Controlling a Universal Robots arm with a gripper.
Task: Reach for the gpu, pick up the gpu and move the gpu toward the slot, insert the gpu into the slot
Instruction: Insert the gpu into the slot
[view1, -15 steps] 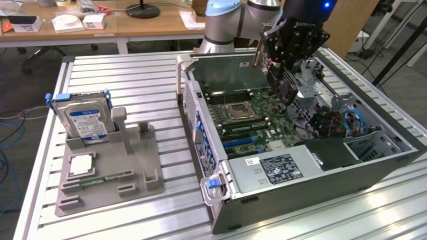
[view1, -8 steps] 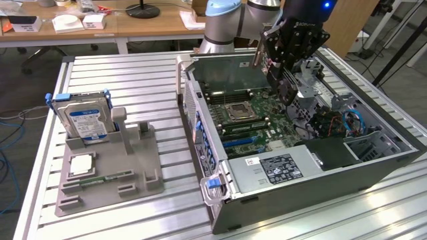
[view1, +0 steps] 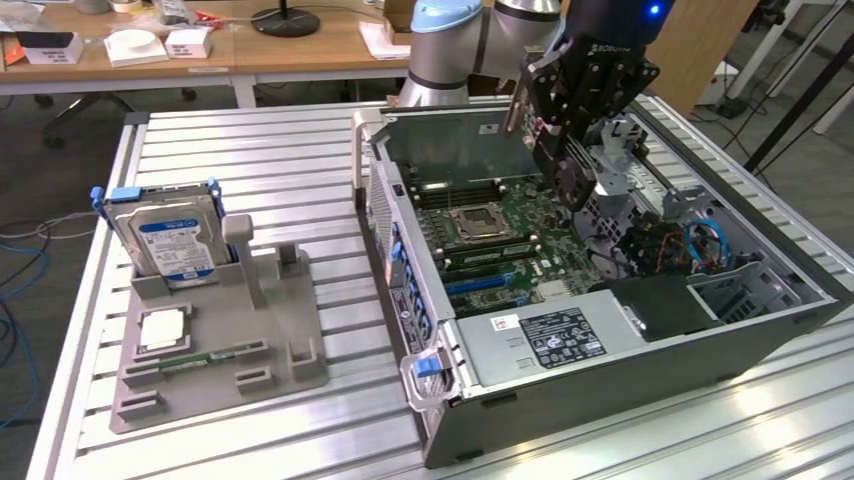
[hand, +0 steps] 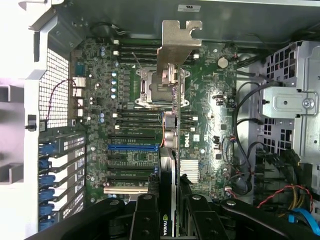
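Observation:
The gpu hangs edge-on above the motherboard of the open computer case, its silver end bracket at the far end. My gripper is shut on the card, one black finger on each side. In the exterior view the gripper holds the dark gpu upright over the back part of the case, clear of the board. The blue expansion slot lies on the board beside the card's line, and appears as a blue strip in the exterior view.
The case stands open on a slatted metal table. A drive cage and cables fill one side. On the exterior view's left, a grey fixture holds a blue-labelled hard drive, a processor and a memory stick.

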